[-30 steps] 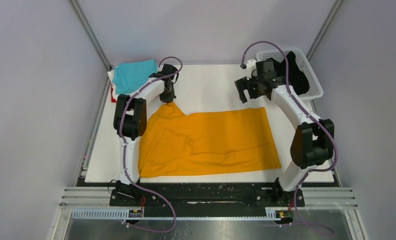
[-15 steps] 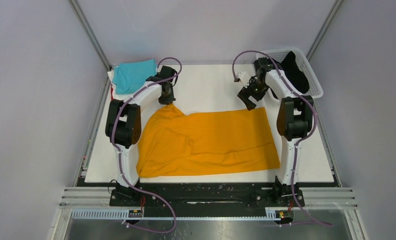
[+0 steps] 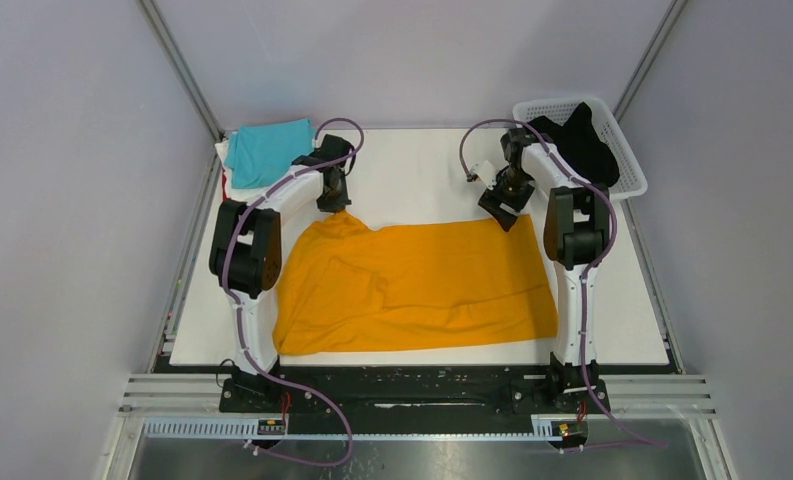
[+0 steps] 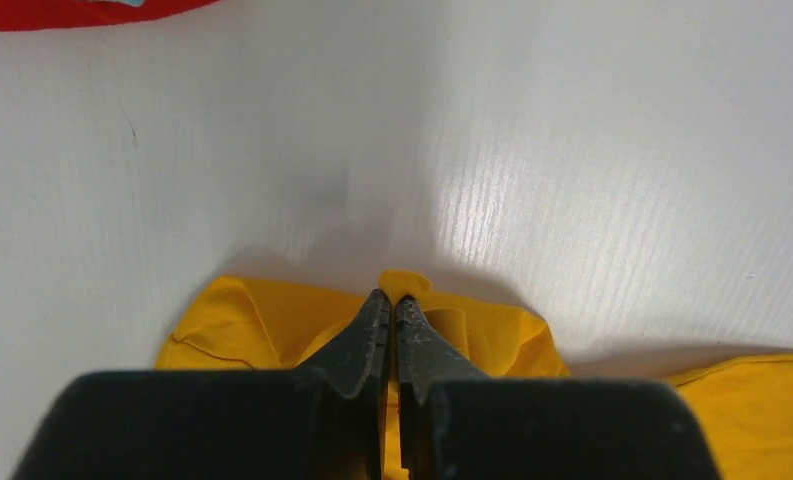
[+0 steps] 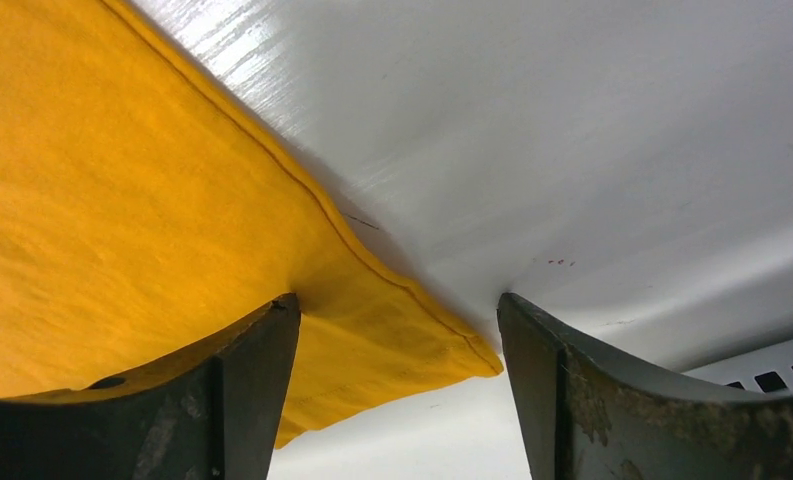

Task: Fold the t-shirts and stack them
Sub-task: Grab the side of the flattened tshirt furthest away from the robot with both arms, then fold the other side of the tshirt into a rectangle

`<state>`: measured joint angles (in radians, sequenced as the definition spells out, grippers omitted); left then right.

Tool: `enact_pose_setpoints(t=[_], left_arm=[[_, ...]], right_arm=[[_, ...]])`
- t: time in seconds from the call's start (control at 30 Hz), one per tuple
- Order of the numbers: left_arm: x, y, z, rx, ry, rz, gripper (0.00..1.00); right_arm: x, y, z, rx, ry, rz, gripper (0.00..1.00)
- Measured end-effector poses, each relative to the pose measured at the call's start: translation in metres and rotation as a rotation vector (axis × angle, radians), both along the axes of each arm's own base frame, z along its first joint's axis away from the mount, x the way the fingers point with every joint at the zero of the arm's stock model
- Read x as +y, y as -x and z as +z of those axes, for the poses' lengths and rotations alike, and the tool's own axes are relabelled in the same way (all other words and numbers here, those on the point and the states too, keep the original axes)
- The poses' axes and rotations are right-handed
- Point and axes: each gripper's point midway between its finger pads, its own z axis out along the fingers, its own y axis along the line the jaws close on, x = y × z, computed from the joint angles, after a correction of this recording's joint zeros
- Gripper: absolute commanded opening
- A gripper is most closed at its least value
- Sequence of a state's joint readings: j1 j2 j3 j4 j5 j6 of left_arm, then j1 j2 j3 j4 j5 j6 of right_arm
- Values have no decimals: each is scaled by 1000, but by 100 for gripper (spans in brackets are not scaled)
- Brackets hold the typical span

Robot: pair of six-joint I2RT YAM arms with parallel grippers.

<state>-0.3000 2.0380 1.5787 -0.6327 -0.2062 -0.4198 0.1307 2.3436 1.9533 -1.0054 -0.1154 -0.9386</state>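
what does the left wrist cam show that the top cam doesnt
Only the left wrist: the left gripper seen close, shut on a small pinched-up tuft at the edge of the orange-yellow shirt.
Only the top: the turquoise shirt, the black shirt in the white basket, and the right gripper at the orange-yellow shirt's far right corner.
Both: the orange-yellow shirt lying on the white table.

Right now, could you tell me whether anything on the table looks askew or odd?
The orange-yellow t-shirt lies askew: its left half is rumpled, peaking where the shut left claw pinches it, while the open right claw straddles the flat far-right corner.
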Motion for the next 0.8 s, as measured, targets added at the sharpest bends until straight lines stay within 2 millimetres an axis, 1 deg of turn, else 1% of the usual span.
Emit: enact_pose_setpoints(t=[0.1,0.17,0.2,0.27,0.33,0.37,0.43,0.53,0.7,0.8], left_arm=[[0,0,4,-9,3,0,0],[0,0,8,-18,6,0,0],[0,0,11,-24,8,0,0],[0,0,15,-34,11,-1,0],[0,2,19,-43,14,-1,0],[0,2,21,-49,16,-1,0],[0,2,24,-60,20,1,0],[1,4,25,-71,26,5,0],[2,14,26,-77,38,18,0],[2,21,26,-83,47,25,0]], right_arm=[[0,2,0,15,1,12,77],[0,3,0,26,2,20,71],[0,4,1,34,-1,26,65],[0,6,1,45,-3,34,48],[0,9,1,58,-4,38,33],[1,10,0,65,-7,38,27],[1,12,0,72,-11,33,20],[2,13,-1,73,-15,24,12],[3,15,2,54,-18,17,6],[6,21,10,27,-26,29,5]])
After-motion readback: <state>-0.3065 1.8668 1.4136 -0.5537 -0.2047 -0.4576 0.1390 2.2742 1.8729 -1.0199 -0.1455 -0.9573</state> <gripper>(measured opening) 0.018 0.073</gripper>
